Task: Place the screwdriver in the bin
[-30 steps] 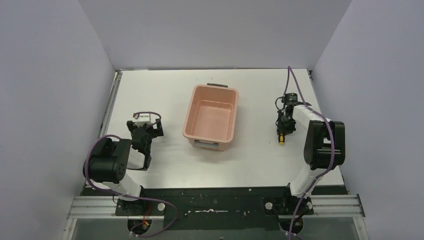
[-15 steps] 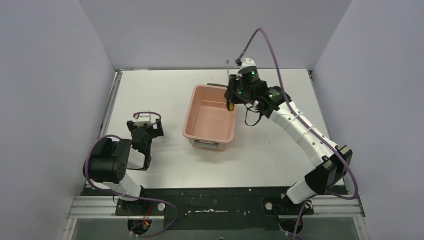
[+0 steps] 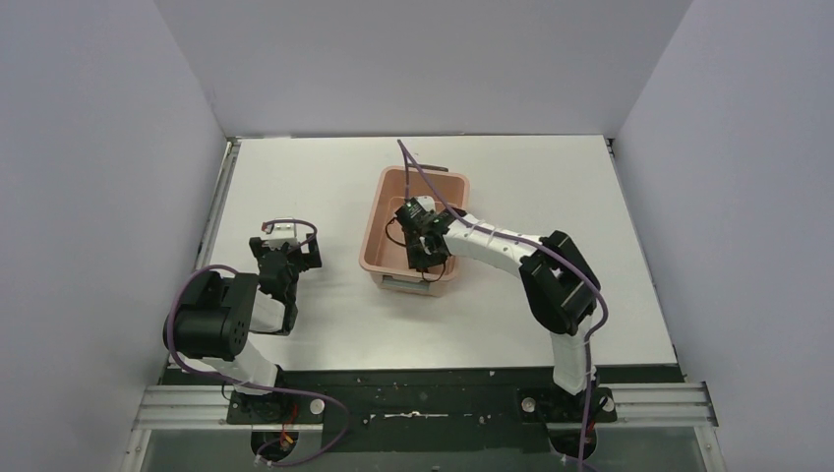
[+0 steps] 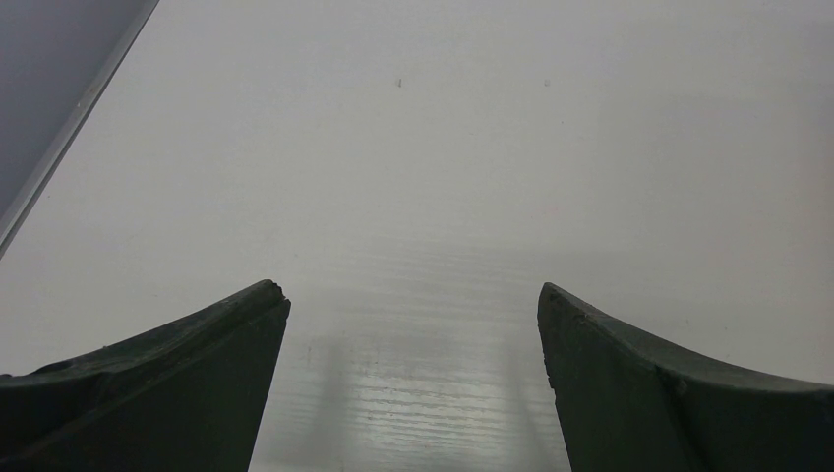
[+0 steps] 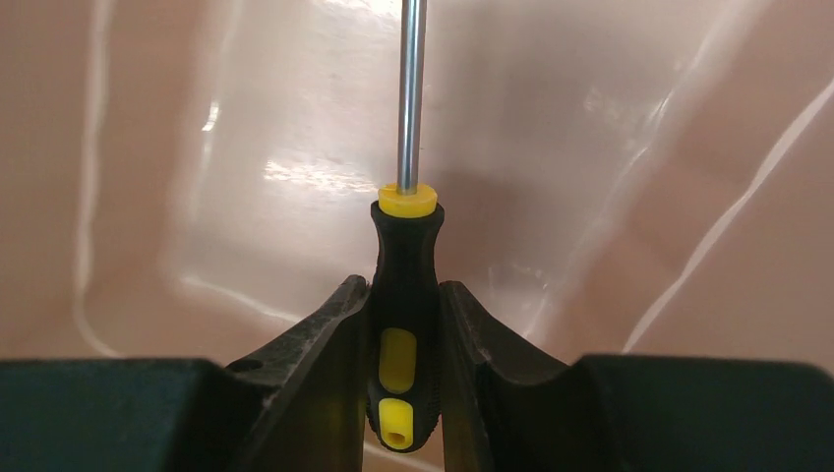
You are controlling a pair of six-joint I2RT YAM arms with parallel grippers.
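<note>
The salmon-pink bin (image 3: 391, 190) stands mid-table. My right gripper (image 3: 425, 254) reaches down inside its near end. In the right wrist view the gripper (image 5: 404, 295) is shut on the black-and-yellow handle of the screwdriver (image 5: 403, 285). Its thin metal shaft points ahead over the bin's pink floor (image 5: 610, 177). The screwdriver itself does not show in the top view, hidden by the wrist. My left gripper (image 3: 283, 258) rests at the left of the table, well apart from the bin. In the left wrist view it (image 4: 408, 295) is open, with only bare table between the fingers.
The white table (image 3: 531, 187) is boxed in by grey walls at the back and both sides. A purple cable (image 3: 418, 172) loops from the right wrist over the bin's far end. The right arm (image 3: 502, 246) stretches across the table right of the bin.
My right gripper carried the screwdriver from the table's right side, up over the bin's far right corner, then down into the bin's near end. The left arm has not moved.
</note>
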